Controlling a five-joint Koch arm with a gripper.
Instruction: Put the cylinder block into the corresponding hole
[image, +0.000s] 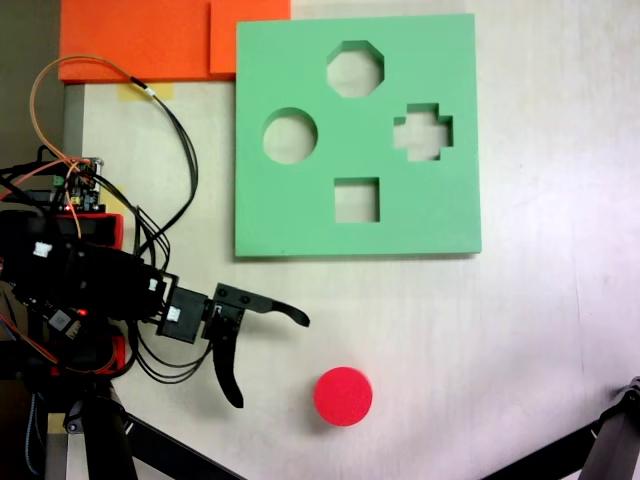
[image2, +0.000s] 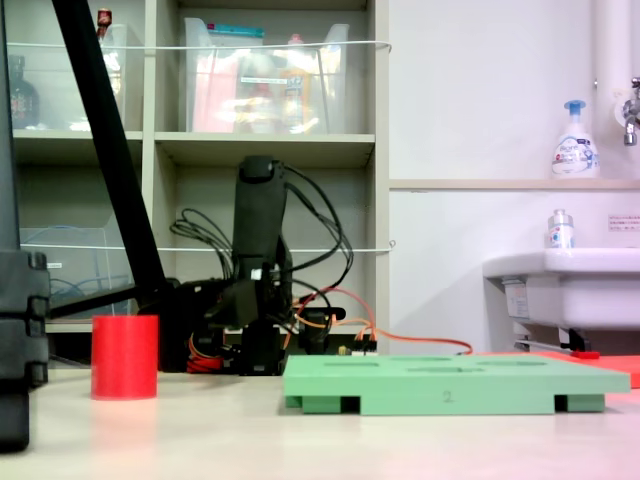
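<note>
End effector (image: 272, 360) spread, near the cylinder block (image: 343, 396)
Best to straddle the red block squarely; grip low on its sides; then carry it to the circular hole (image: 290, 136).

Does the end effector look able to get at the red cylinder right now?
Probably yes. The end effector is open, beside the red cylinder, with bare table between them and nothing in the way.

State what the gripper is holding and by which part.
Nothing is held. The gripper stands open in a fixed view, apart from the red cylinder block, which stands free on the table.
</note>
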